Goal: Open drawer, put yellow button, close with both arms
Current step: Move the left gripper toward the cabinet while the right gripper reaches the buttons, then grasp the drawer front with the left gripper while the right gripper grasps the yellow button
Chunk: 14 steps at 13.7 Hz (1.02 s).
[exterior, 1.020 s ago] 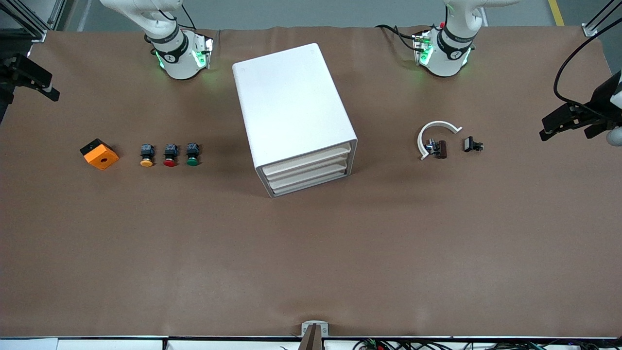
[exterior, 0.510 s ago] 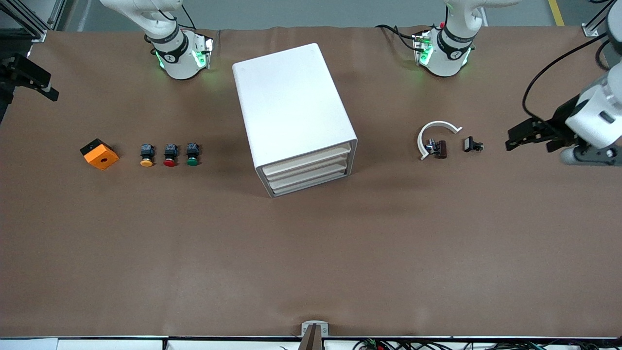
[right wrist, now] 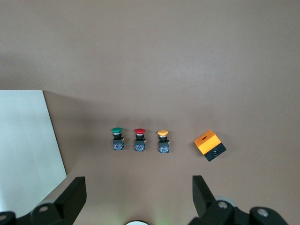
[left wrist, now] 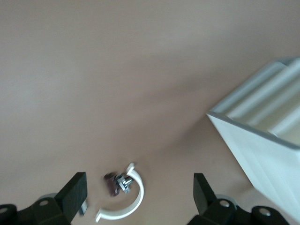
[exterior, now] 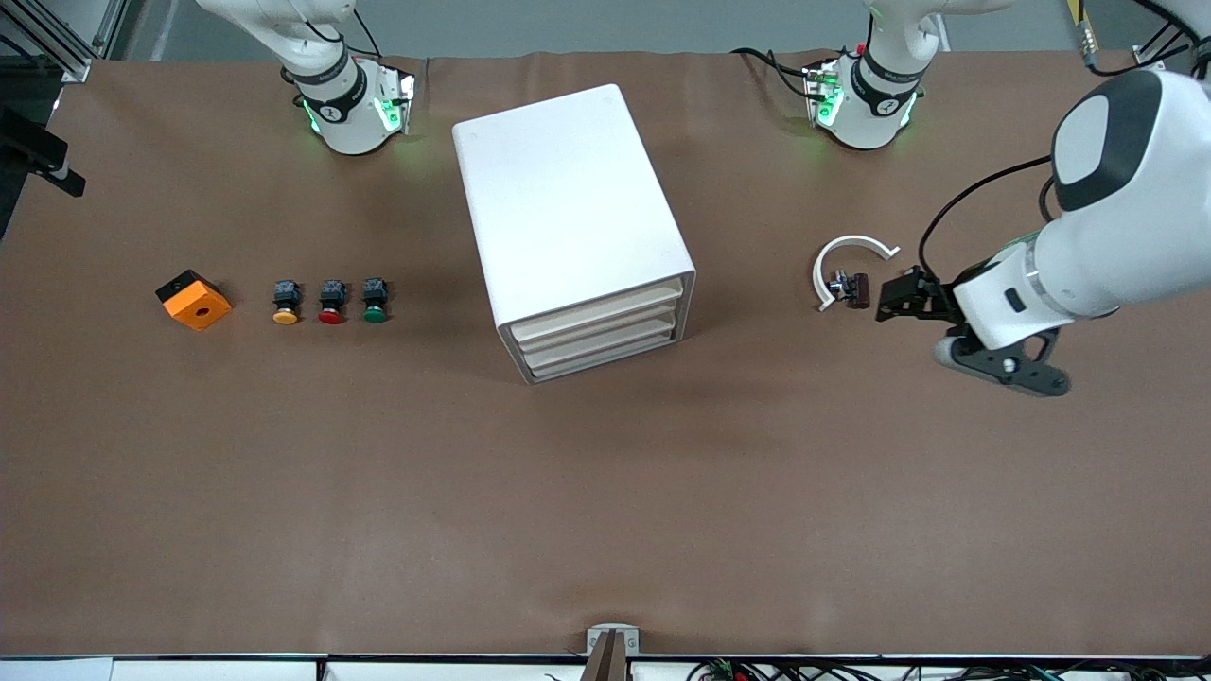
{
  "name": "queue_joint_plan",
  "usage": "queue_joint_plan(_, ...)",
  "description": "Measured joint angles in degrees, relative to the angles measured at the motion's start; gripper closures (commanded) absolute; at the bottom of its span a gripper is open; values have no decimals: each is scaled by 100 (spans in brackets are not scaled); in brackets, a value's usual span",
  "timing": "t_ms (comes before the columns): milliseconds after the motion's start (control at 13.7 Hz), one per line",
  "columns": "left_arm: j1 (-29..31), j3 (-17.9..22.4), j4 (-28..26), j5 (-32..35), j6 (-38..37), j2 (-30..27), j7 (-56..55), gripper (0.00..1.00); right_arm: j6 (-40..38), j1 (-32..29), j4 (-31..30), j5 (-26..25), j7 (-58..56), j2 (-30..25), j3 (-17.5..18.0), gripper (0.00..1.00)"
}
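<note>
A brown-covered desk [exterior: 605, 492] carries a white boxy cabinet [exterior: 568, 218], its uppermost white drawer [exterior: 598, 310] shut. The tiny yellow-capped push button [exterior: 285, 302] sits toward the right arm's end. The left claw [exterior: 897, 295] hovers open beside a white curved clip [exterior: 845, 255]. The right claw [right wrist: 138, 199] hangs open above the buttons.

A robotics lab or test cell: two white jointed robot arms [exterior: 1088, 255] with green-lit bases [exterior: 355, 109] are bolted along a wide surface covered in plain brown sheeting [exterior: 605, 492], with aluminium frame struts [exterior: 43, 38] at its corners, black cables [exterior: 776, 61] trailing, and grey floor.
</note>
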Motion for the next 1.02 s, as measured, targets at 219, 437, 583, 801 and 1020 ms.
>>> queue_joint_plan(219, 99, 15, 11, -1136, -1, 376, 1349, 0, 40, -137, -31, -1, -7, 340, -6, 0)
queue_joint_plan(437, 9, -19, 47, -1817, 72, 881, 1907, 0, 47, -344, -105, 1, -31, 479, -12, 0)
queue_joint_plan(583, -85, -86, 69, -2462, 96, 1176, 1984, 0, 96, -430, -303, 2, -44, 512, -16, 0)
queue_joint_plan(801, -248, -184, 91, -3107, 180, 1614, 2028, 0, 653, -435, -1056, 1, -44, 544, -14, 0)
queue_joint_plan(1020, -517, -204, 129, -3303, 380, 1811, 2020, 0, 1378, -435, -1917, 1, -46, 483, -14, 0)
